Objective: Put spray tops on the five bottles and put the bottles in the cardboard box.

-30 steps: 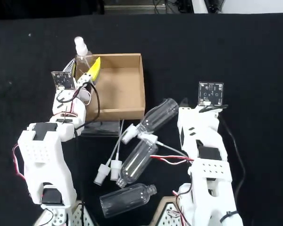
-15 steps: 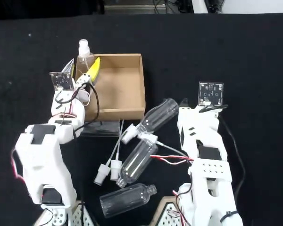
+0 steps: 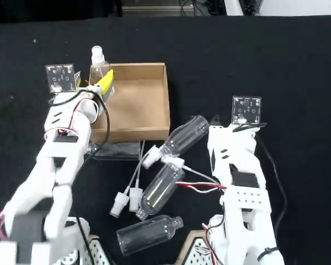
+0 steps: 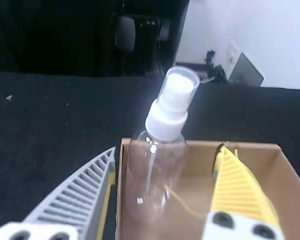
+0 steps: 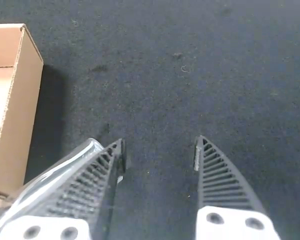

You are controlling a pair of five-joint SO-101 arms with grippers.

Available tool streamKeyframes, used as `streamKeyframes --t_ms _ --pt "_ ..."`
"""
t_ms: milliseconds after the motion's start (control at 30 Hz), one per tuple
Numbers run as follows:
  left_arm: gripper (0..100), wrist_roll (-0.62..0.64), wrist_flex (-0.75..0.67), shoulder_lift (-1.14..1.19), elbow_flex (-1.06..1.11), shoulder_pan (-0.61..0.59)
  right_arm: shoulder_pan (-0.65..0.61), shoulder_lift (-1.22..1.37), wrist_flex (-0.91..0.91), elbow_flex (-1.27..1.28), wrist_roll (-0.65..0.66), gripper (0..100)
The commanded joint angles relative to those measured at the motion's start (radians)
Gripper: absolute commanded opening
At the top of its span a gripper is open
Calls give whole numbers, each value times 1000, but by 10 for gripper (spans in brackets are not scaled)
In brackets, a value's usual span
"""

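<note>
Capped bottle (image 4: 152,170) upright in far corner of cardboard box (image 3: 138,132), between spread jaws of left tool (image 4: 167,149); yellow finger (image 4: 240,195) clear of it, looks released. Right tool (image 5: 159,145) open, empty, over worktop (image 3: 254,61); lying bottle (image 3: 185,134) just beside it, long axis slanting boxward, right arm nearer

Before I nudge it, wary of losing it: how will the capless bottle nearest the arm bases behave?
The bottle looks empty clear plastic, so probably light. Round and lying on its side, it would likely roll when pushed.
</note>
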Motion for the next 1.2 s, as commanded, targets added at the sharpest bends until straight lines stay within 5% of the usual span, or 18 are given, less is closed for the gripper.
streamKeyframes --t_ms 0,400,733,1167 --pt "289 2 381 -293 -10 -8 18 -8 -31 -2 -2 204" --pt "290 -2 985 -468 -22 -15 18 -8 -29 -2 -2 204" --pt "290 -78 1514 -456 -277 -116 17 -8 -29 -2 -2 204" --pt "290 -46 1465 -239 -249 -153 17 -8 -26 -2 -2 204"
